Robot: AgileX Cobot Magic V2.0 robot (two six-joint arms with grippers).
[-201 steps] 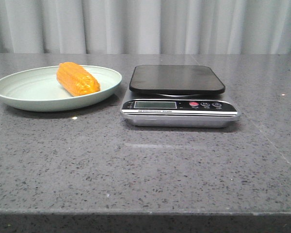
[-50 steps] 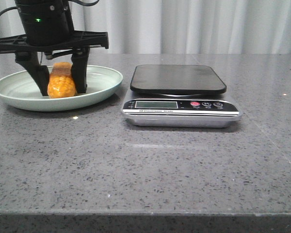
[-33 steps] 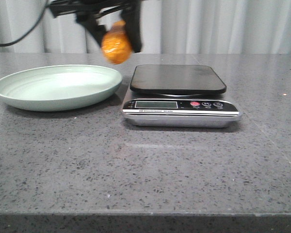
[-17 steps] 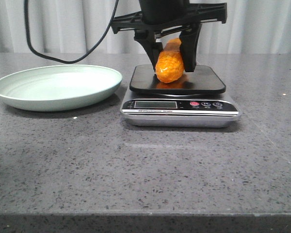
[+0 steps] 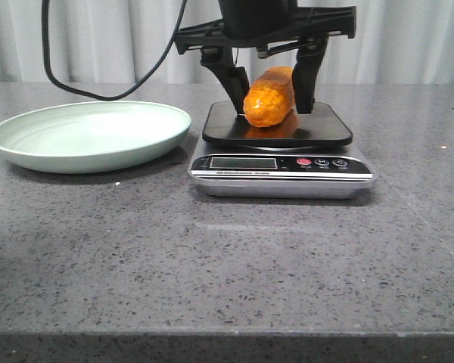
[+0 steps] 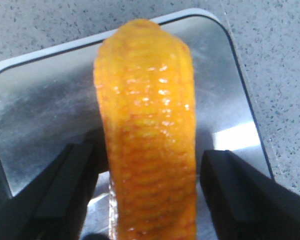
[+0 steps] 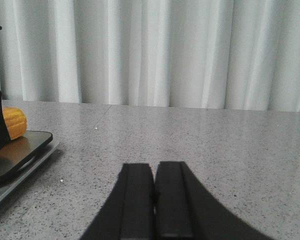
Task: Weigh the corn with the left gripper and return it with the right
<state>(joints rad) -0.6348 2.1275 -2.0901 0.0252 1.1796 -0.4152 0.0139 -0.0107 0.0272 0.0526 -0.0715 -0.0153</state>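
On the scale: corn [image 5: 268, 97] lies lengthwise on the black weighing plate [image 5: 325, 128], slightly tilted, its near end toward the camera.

Left gripper [image 5: 271, 76]: straddling the corn from above; in the wrist view its fingers [image 6: 65, 185] stand apart with a gap on either side of the cob — no longer clamped on it.

Just changed: half a second ago the fingers were squeezed against the corn over the scale; now they have spread and the cob rests on the plate by its own weight. I judge the placing step done and the weighing begun.

Meaning for the task: the left arm likely needs to lift clear so the reading is true; the return trip falls to the other arm.

Right gripper [image 7: 153, 200]: well off at about 3 o'clock of the scale [image 5: 281, 168], low over the table [image 5: 212, 265], fingers pressed together, holding nothing.

Plate [image 5: 30, 151]: pale green, at 9 o'clock of the scale, with nothing in it — the place the corn should go back to.

Display [image 5: 243, 162]: too small to read.
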